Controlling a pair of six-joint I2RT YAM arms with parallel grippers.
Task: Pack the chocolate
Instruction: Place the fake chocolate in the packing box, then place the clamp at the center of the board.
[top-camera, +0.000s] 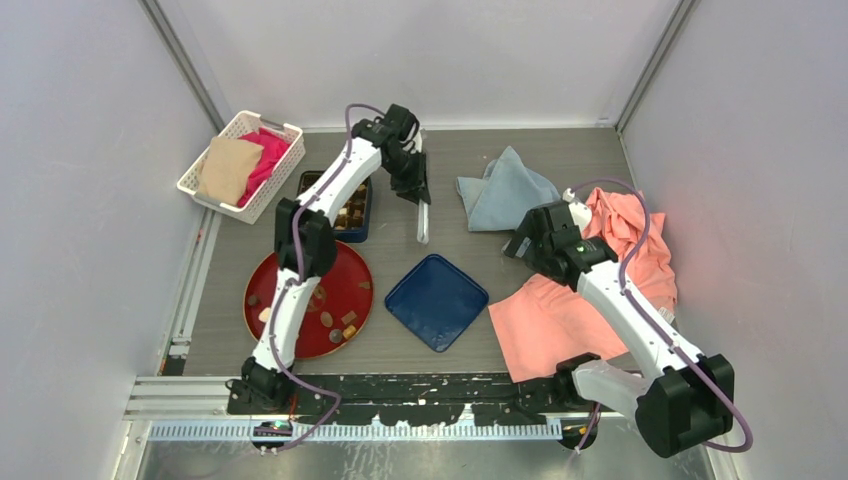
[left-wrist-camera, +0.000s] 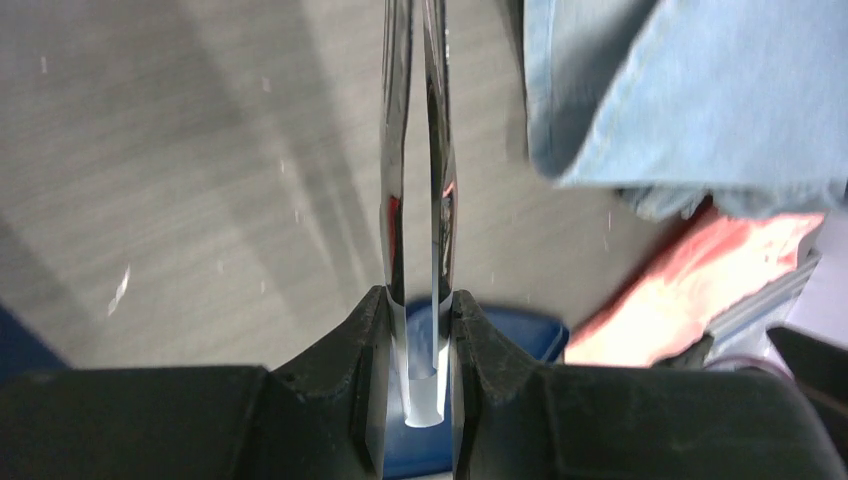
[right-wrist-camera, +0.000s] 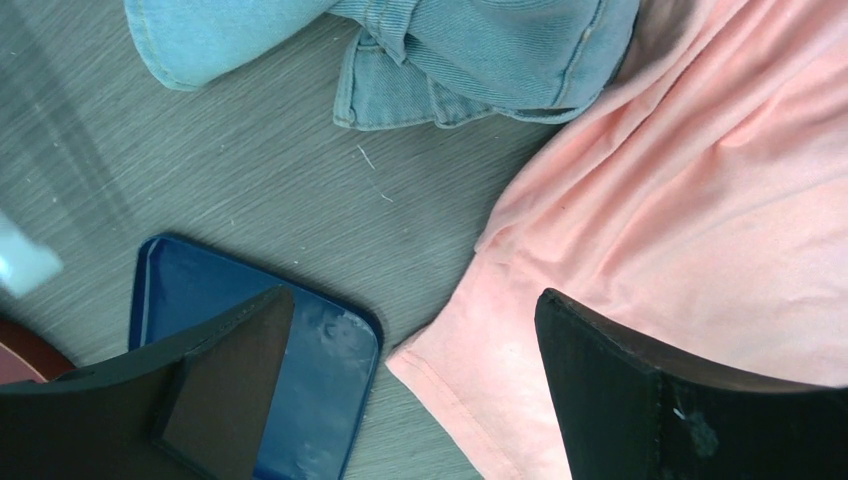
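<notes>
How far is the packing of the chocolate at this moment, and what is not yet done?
Done: some chocolate already lies in the blue box. In hand: the left gripper is shut on the tongs, over the table to the right of the box. Left: several pieces are on the red plate, the blue lid lies apart from the box, and the right gripper is open, holding nothing.

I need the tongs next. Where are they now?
Top view, centre: the metal tongs are clamped in the left gripper, between the dark box and the denim cloth.
</notes>
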